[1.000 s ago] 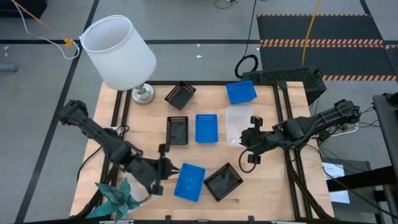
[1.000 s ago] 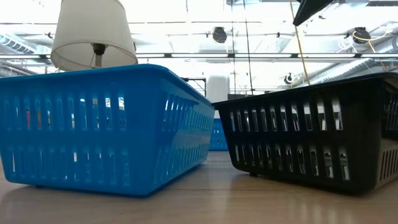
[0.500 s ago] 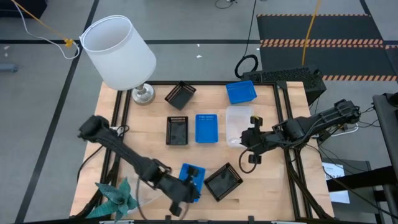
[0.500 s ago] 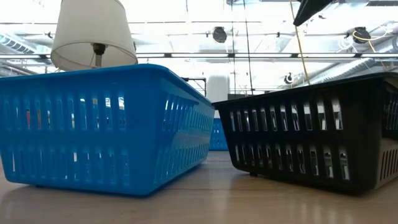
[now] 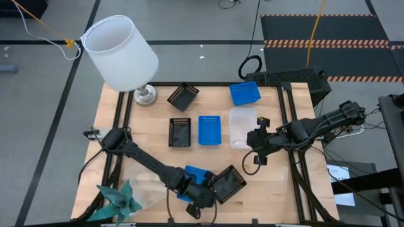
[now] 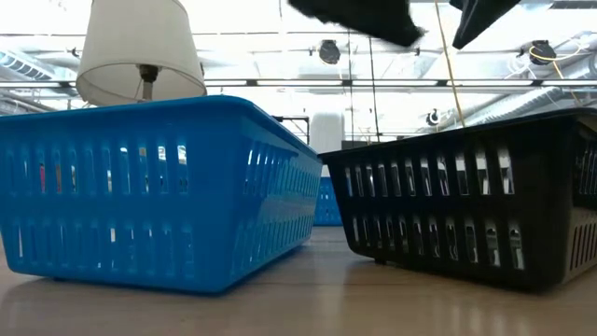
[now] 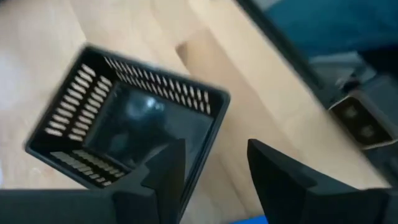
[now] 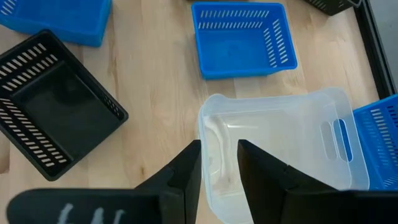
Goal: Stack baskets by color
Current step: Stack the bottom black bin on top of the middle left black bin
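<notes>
Several baskets lie on the wooden table. At the near edge a black basket [image 5: 230, 184] rests flat on its bottom beside a blue basket [image 5: 194, 174]. My left gripper [image 5: 212, 189] reaches over the blue one to the black basket [image 7: 118, 124]. Its fingers [image 7: 163, 177] are open and straddle the black basket's wall near a corner; whether they touch it, I cannot tell. Farther back lie a black basket [image 5: 180, 132], a blue basket [image 5: 209, 130] and a clear basket [image 5: 243, 120]. My right gripper [image 5: 252, 141] hovers open over the clear basket's [image 8: 280, 149] near side.
A white lampshade [image 5: 120, 53] stands at the far left corner, and a teal paper ornament [image 5: 117, 200] lies at the near left. A tilted black basket [image 5: 183, 96] and a blue basket [image 5: 244, 93] sit along the far edge. Bare wood shows at the left [image 5: 126, 120].
My left gripper has swept along the near edge toward the table's right, from beside the teal ornament across the blue basket to the front black basket, sinking as it went. Its arm now shows at the top of the low view. No basket has visibly moved.
</notes>
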